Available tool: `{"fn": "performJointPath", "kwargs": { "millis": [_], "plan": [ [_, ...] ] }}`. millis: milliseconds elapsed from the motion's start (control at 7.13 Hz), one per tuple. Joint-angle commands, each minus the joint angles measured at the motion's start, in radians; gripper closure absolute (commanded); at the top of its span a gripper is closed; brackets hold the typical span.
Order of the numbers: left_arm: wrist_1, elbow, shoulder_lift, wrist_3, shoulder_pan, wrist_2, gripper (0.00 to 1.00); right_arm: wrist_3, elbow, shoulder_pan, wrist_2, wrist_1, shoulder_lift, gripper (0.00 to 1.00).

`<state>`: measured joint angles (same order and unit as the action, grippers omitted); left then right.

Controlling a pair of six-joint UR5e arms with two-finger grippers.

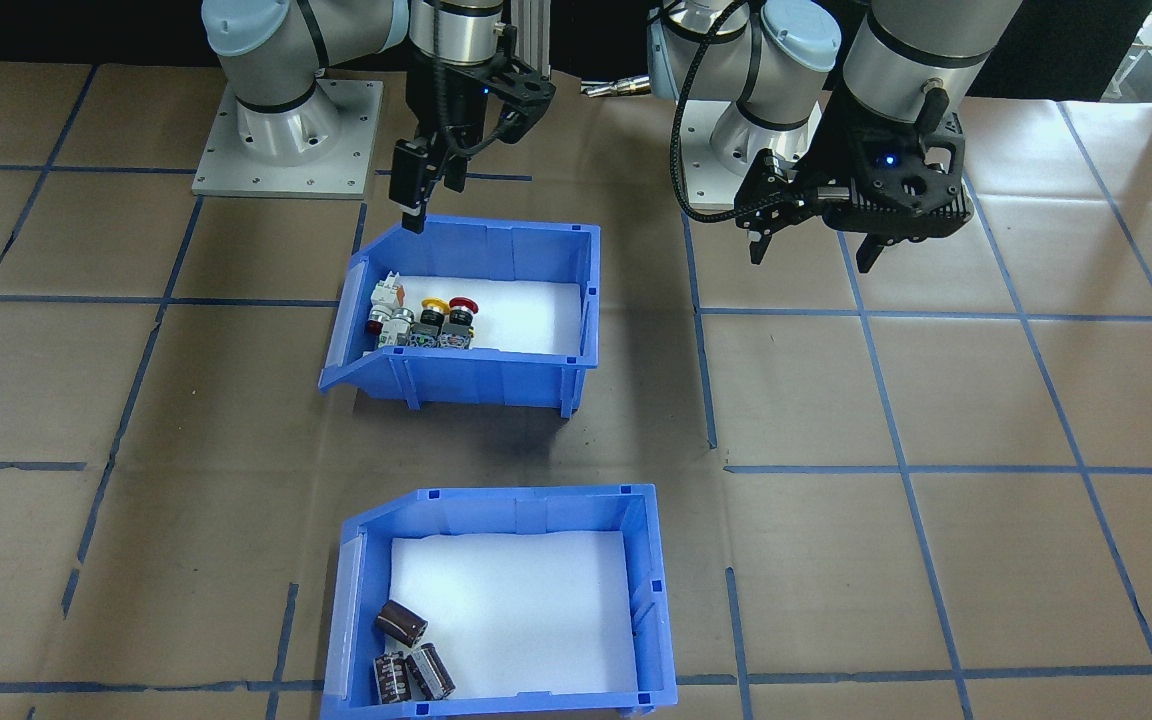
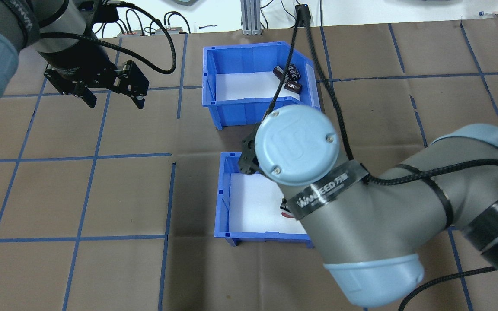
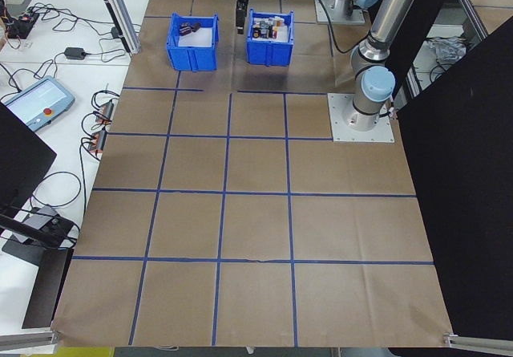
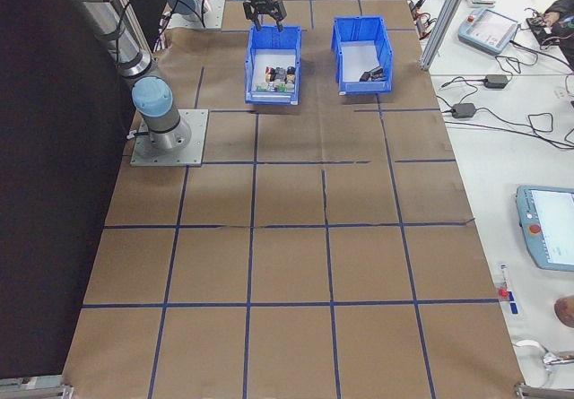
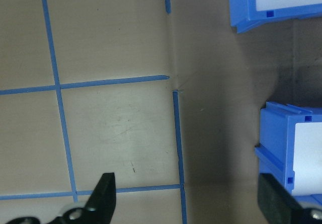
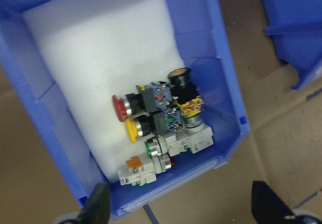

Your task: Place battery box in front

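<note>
The battery box (image 1: 501,605) sits bottom-centre, seemingly already placed in front, below the switch bin (image 1: 471,315), with the left gripper (image 1: 816,235) and right gripper (image 1: 426,195) both spread and empty.

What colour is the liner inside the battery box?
White. The battery box has a plain white foam liner, clearest in the exterior front-facing view.
</note>
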<state>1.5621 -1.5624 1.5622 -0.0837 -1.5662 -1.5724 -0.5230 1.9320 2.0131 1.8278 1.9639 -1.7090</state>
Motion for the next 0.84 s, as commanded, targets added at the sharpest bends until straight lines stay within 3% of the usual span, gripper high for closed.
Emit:
{"fn": "performJointPath", "kwargs": {
  "millis": [0,140,280,421,701],
  "plan": [
    [-0.001,-0.005,-0.001,0.01,0.0,0.033,0.0,0.185,-0.089,-0.168,-0.115,-0.073,-0.004,0.0],
    [0.001,-0.008,-0.005,-0.008,0.0,0.054,0.0,0.289,-0.153,-0.242,-0.175,-0.133,-0.006,0.0],
    [0.007,-0.01,-0.022,-0.007,0.002,0.039,0.0,0.329,-0.236,-0.331,-0.258,-0.237,0.005,0.0],
    [0.006,-0.01,-0.019,-0.007,0.002,0.037,0.0,0.333,-0.311,-0.42,-0.298,-0.314,0.031,0.0],
    [0.006,-0.011,-0.019,-0.008,0.005,0.037,0.0,0.398,-0.37,-0.458,-0.248,-0.364,0.136,0.0]
  ]
}}
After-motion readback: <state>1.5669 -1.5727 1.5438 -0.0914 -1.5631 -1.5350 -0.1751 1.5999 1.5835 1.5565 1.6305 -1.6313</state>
